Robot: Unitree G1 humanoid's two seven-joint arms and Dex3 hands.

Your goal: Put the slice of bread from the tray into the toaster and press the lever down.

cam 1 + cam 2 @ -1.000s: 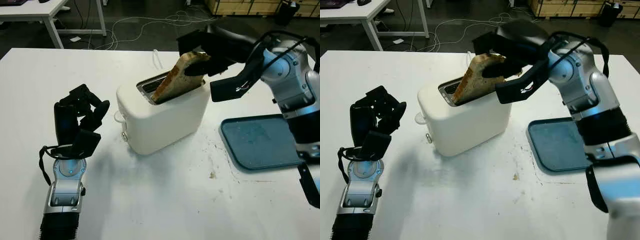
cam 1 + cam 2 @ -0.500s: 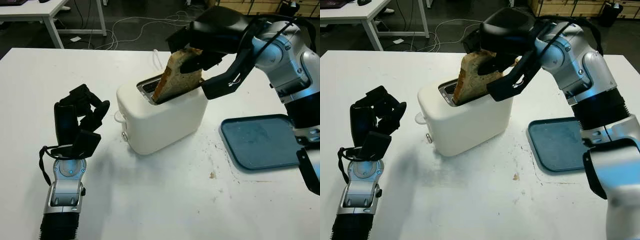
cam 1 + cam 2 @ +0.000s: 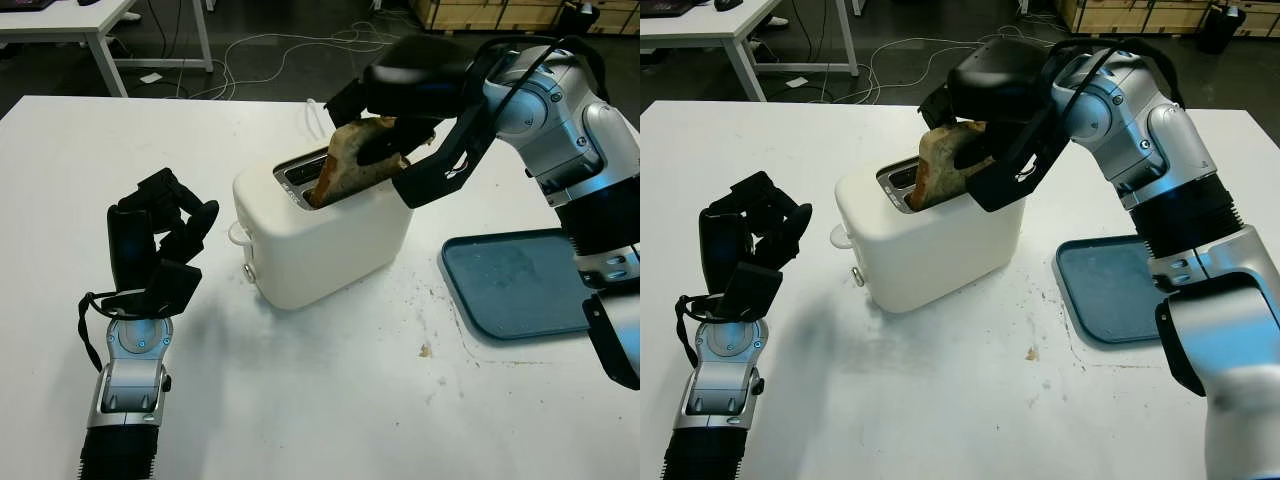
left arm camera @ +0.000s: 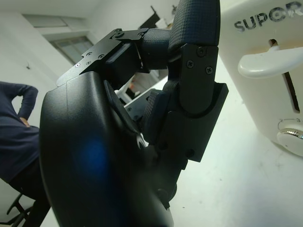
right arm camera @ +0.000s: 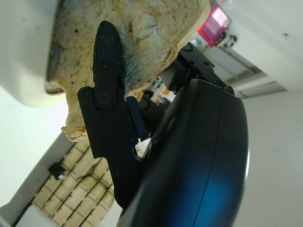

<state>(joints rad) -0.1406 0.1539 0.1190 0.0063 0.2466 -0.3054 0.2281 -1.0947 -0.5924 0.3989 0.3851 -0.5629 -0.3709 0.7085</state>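
We see the browned slice of bread (image 3: 352, 165) standing tilted, its lower end inside the slot of the white plastic toaster (image 3: 325, 235) at the middle of the white desk (image 3: 330, 400). Our right hand (image 3: 405, 95) grips the slice's upper end, at the toaster's 1 o'clock. The empty blue-grey tray (image 3: 520, 283) lies at the toaster's 3 o'clock. Our left hand (image 3: 155, 245) sits curled at 9 o'clock, holding nothing, facing the toaster's white lever (image 4: 267, 61)

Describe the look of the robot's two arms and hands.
Both hands, left hand and right hand, are black with blocky screwed finger segments. The forearms are silver metal with black ribbed sleeves lower down. Black cables loop along the right arm and beside the left wrist.
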